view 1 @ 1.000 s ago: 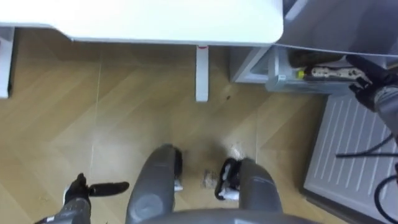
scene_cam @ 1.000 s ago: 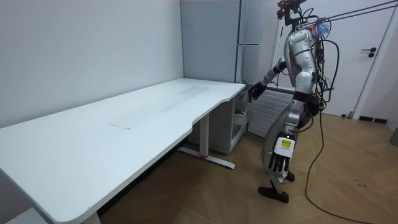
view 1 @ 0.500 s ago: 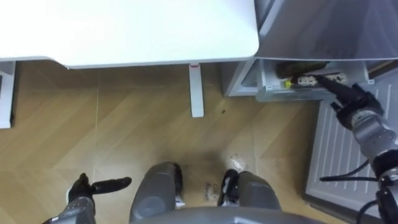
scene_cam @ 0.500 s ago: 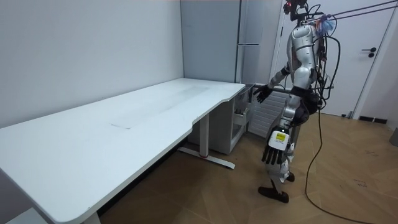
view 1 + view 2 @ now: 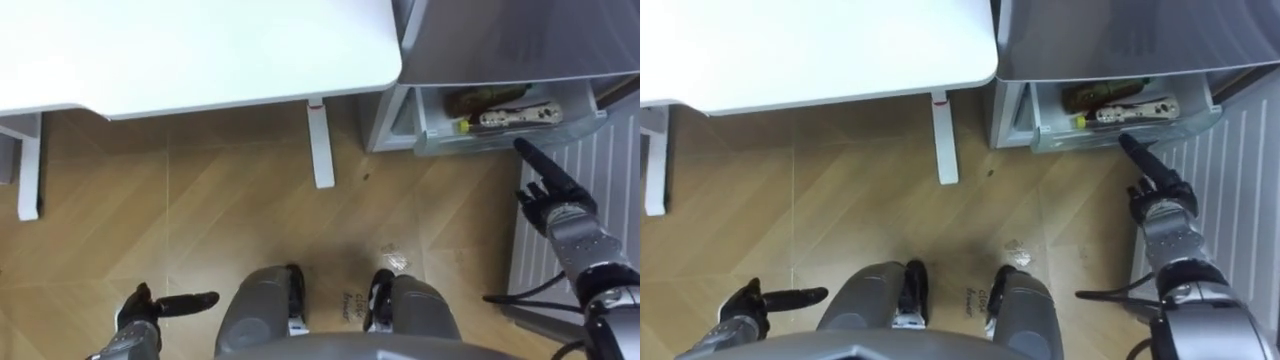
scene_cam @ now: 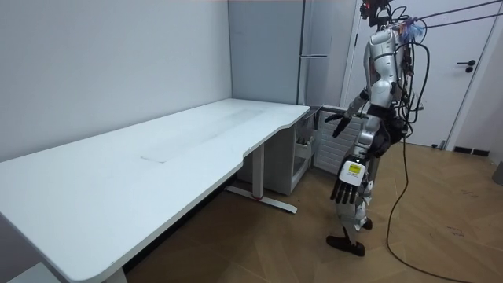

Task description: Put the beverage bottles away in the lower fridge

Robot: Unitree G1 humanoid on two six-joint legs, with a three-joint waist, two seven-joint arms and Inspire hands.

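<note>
The lower fridge drawer (image 5: 430,128) stands pulled out beneath the grey fridge front (image 5: 500,40). Two drink bottles lie inside it: a dark one (image 5: 485,98) and a pale one with a yellow cap (image 5: 515,116). My right hand (image 5: 553,203) is open with straight fingers, a little in front of the drawer and apart from it, holding nothing. In the right eye view the right hand (image 5: 1158,203) points towards the drawer (image 5: 1120,135). My left hand (image 5: 150,308) hangs low at my side, open and holding nothing. In the room view I stand upright before the fridge (image 6: 314,47).
A white table (image 5: 200,45) stretches to the left of the fridge, and its leg (image 5: 320,145) stands close to the drawer. At my right a white ribbed panel (image 5: 600,180) stands beside the drawer. Wooden floor (image 5: 200,200) lies ahead of me.
My right hand has drawn back from the drawer and dropped a little. I have straightened up from a forward lean, and the eye view has shifted with that. The left hand still hangs.
</note>
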